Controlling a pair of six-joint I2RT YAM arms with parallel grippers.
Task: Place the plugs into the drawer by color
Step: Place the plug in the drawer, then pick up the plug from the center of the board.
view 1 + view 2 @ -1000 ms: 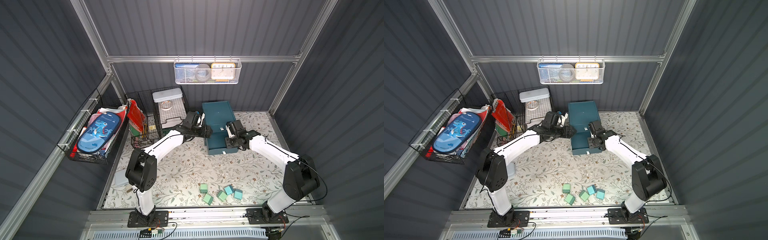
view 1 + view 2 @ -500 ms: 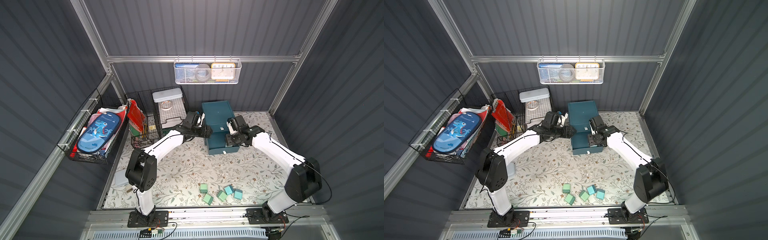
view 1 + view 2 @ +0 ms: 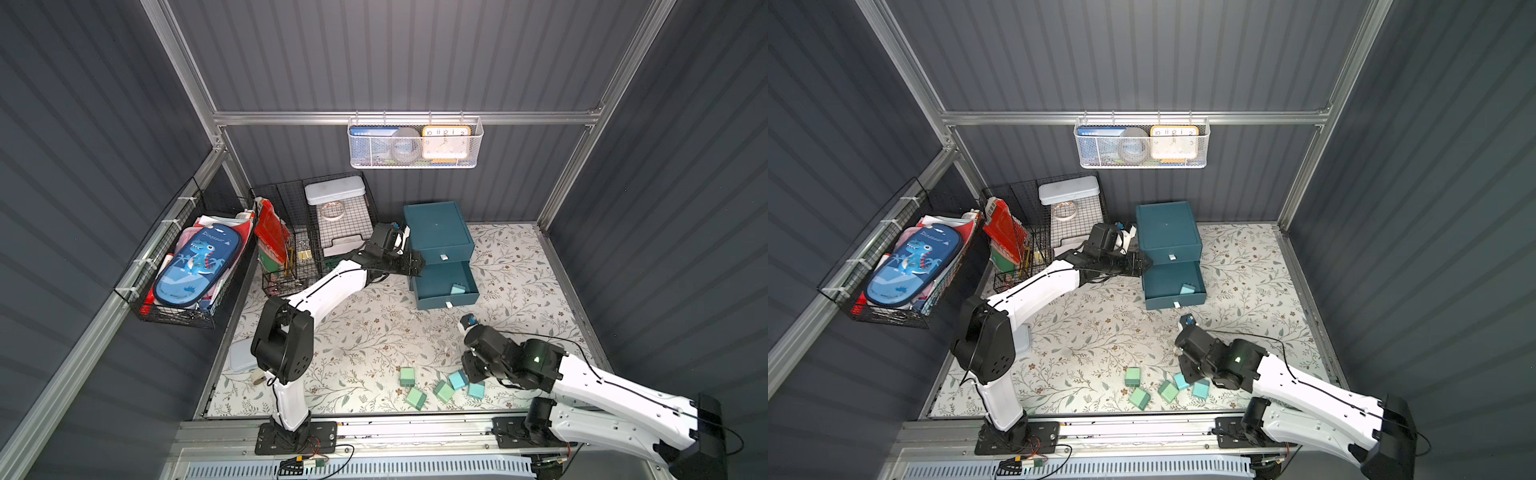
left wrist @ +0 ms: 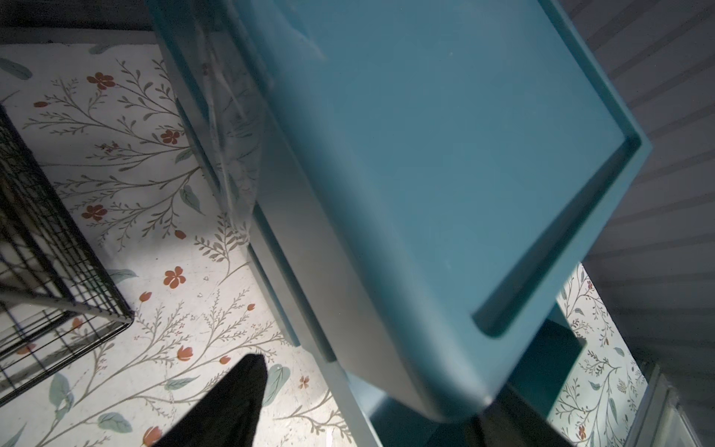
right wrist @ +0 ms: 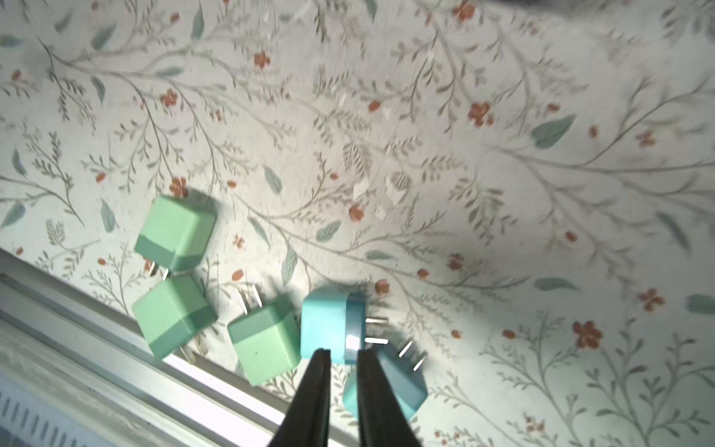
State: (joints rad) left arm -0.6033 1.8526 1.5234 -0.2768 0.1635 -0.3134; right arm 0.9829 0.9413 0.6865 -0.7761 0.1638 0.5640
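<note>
Plugs loose on the mat: five of them, bunched near the front rail (image 3: 374,419). That's three green plugs (image 3: 407,376) (image 3: 416,398) (image 3: 444,391) and two blue plugs (image 3: 458,379) (image 3: 476,390).
Plugs put away: one blue plug (image 3: 458,289) lying in the open drawer (image 3: 446,298).
Pink ones: none in sight. My guess is they're behind a shut front, so pink looks finished.
Progress: I'd say roughly halfway, with blue a third done and green not started.
Cabinet: the teal drawer cabinet (image 3: 436,226) stands at the back of the floral mat (image 3: 365,332). Its top front (image 3: 444,257) is shut and a lower drawer is pulled out; can't tell if that's the middle or bottom one.
Right gripper (image 5: 342,352): fingers nearly together, nothing between them, hanging right over the two blue plugs.
Left gripper (image 3: 415,266): up against the cabinet's left front corner with a finger on either side. Whether it's actually pinching, I cannot tell. Looks like bracing.
In the way: the nearest green plug sits just beside the blue one, maybe touching. Metal prongs stick out at odd angles, so a clean grab looks fiddly.
Around: black wire baskets (image 3: 345,226) left of the cabinet and a white mesh basket (image 3: 361,158) on the back wall, both well clear.
</note>
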